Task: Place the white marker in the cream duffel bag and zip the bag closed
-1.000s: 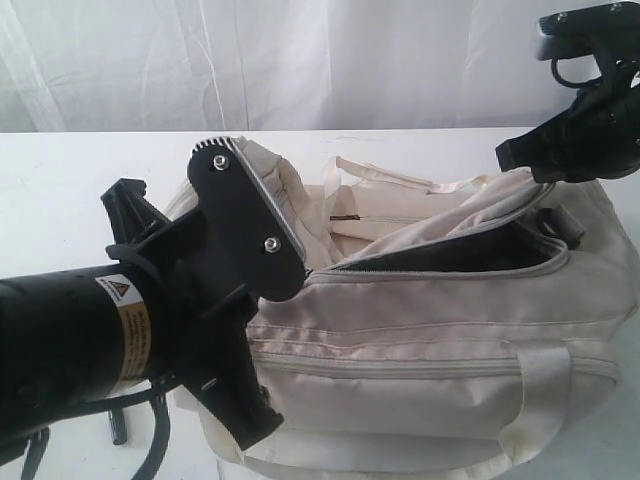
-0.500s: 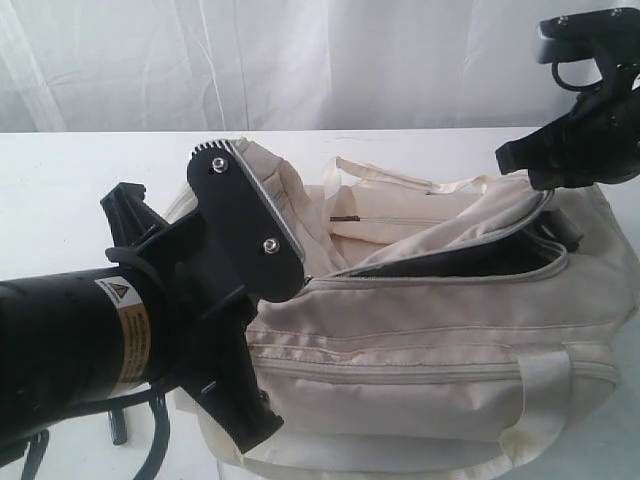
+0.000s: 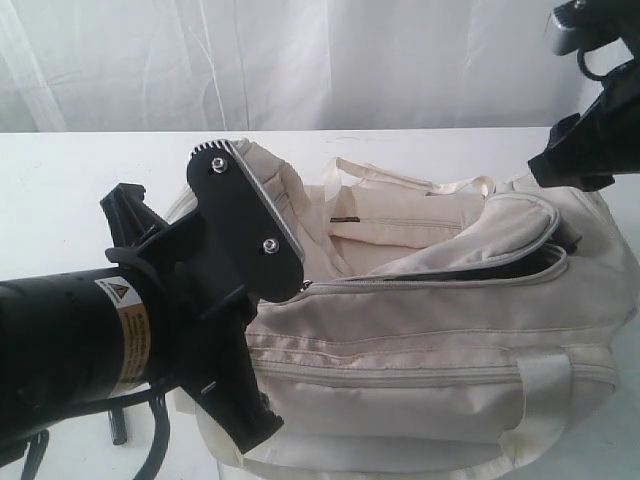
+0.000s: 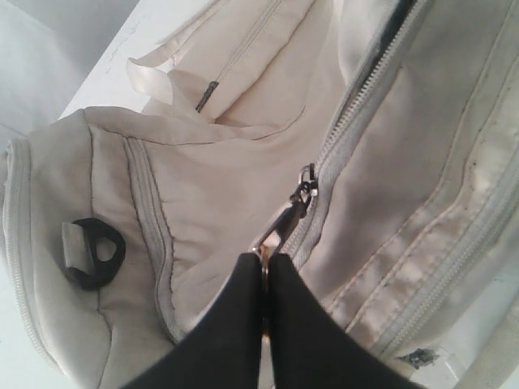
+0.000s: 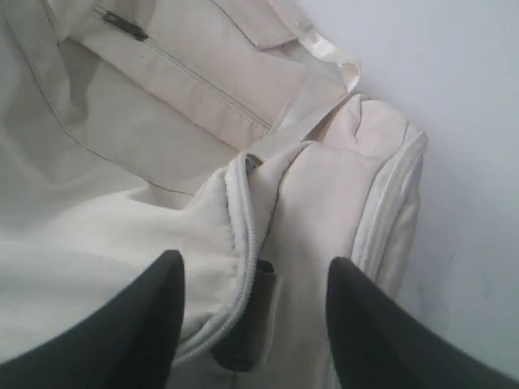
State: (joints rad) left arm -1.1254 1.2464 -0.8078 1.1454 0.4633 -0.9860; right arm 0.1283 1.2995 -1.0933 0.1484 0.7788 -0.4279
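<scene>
My left gripper (image 4: pixel 266 261) clamps the zip pull (image 4: pixel 284 231); right gripper (image 5: pixel 255 267) spread wide, holding nothing, over right end of bag (image 3: pixel 420 330).

Left arm (image 3: pixel 60 345) comes in low from the near left, wrist rolled so the flat side of its gripper faces the exterior camera. Left gripper (image 4: pixel 266 261) is clamped tight: black fingers (image 4: pixel 235 316) are pressed together, with a metal zipper pull (image 4: pixel 282 229) pinched at the tips. Far right, the right arm (image 3: pixel 600 135) hangs high and angles down. Right gripper (image 5: pixel 255 263) has its jaws spread wide, and its tips look just clear of any contact, though that's hard to judge.
</scene>
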